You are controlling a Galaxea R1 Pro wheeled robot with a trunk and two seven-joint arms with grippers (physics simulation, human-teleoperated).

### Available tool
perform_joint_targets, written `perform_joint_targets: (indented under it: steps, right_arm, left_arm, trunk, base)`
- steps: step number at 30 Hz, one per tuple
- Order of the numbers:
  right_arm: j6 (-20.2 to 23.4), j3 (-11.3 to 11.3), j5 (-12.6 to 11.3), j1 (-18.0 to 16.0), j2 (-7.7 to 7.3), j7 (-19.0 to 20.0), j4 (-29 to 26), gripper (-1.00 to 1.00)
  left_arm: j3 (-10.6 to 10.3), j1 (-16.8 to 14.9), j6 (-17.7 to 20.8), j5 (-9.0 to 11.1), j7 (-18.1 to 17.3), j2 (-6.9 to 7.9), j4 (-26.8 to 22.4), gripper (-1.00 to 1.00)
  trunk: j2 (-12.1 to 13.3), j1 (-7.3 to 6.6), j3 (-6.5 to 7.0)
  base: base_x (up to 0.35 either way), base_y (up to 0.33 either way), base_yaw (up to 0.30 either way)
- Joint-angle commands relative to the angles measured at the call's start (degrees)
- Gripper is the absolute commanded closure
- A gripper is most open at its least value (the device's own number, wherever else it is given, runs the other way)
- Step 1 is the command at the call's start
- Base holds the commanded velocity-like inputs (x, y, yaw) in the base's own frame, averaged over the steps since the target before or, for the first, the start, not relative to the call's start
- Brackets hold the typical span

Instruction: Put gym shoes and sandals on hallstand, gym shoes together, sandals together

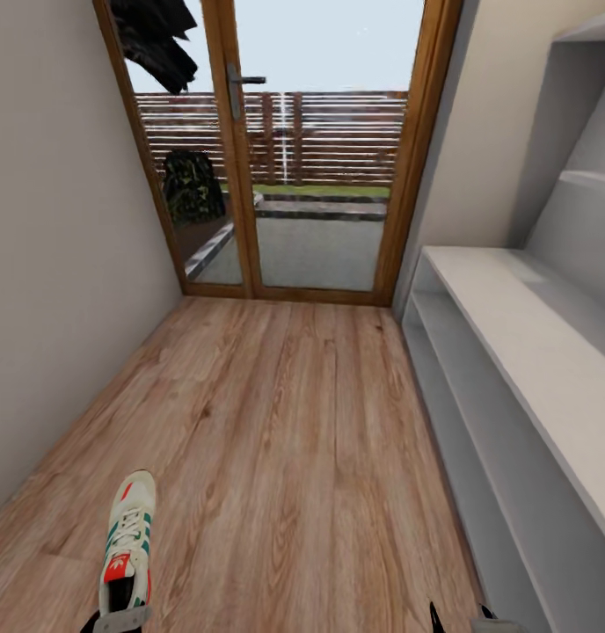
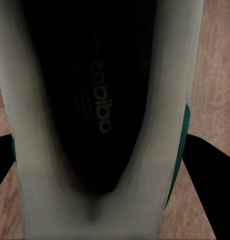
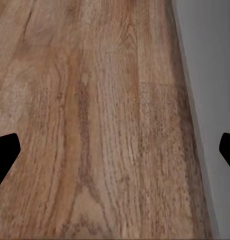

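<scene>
Sneaker [image 1: 129, 542] is held in L gripper above corridor floor [image 1: 285, 440] at lower left of head view, toe toward glass door [image 1: 285, 149]. L gripper [image 2: 102, 150] straddles its heel end, fingers [image 2: 207, 180] either side of the shoe, dark insole w/ logo right under cam. R gripper [image 3: 115, 150] hangs spread wide over bare planks, next to hallstand [image 1: 513, 352] base. Hallstand runs along right wall, bench top and shelves.
</scene>
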Motion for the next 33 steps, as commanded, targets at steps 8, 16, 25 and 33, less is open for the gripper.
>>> perform_joint_targets:
  steps: [8,16,25,33]
  right_arm:
    - [-0.2,-0.2,0.1,0.0,0.03,0.0,0.0,-1.0]
    - [-0.2,-0.2,0.1,0.0,0.02,0.0,-0.1,-1.0]
    - [-0.2,-0.2,0.1,0.0,0.03,0.0,-0.1,-1.0]
    - [-0.2,-0.2,0.1,0.0,0.02,0.0,-0.1,-1.0]
  left_arm:
    - [0.0,0.0,-0.2,0.1,0.1,0.02,0.1,1.0]
    - [0.0,0.0,-0.2,0.1,0.1,0.02,0.1,1.0]
    - [0.0,-0.1,-0.2,0.1,0.1,0.02,0.1,1.0]
    - [0.0,-0.1,-0.2,0.1,0.1,0.03,0.1,1.0]
  trunk:
    - [0.0,0.02,-0.04]
    - [0.0,0.02,-0.04]
    - [0.0,0.02,-0.04]
    - [0.0,0.02,-0.04]
  base:
    - [0.338,0.033,0.257]
    - [0.338,0.002,0.059]
    - [0.338,0.0,0.002]
    - [0.338,0.0,0.0]
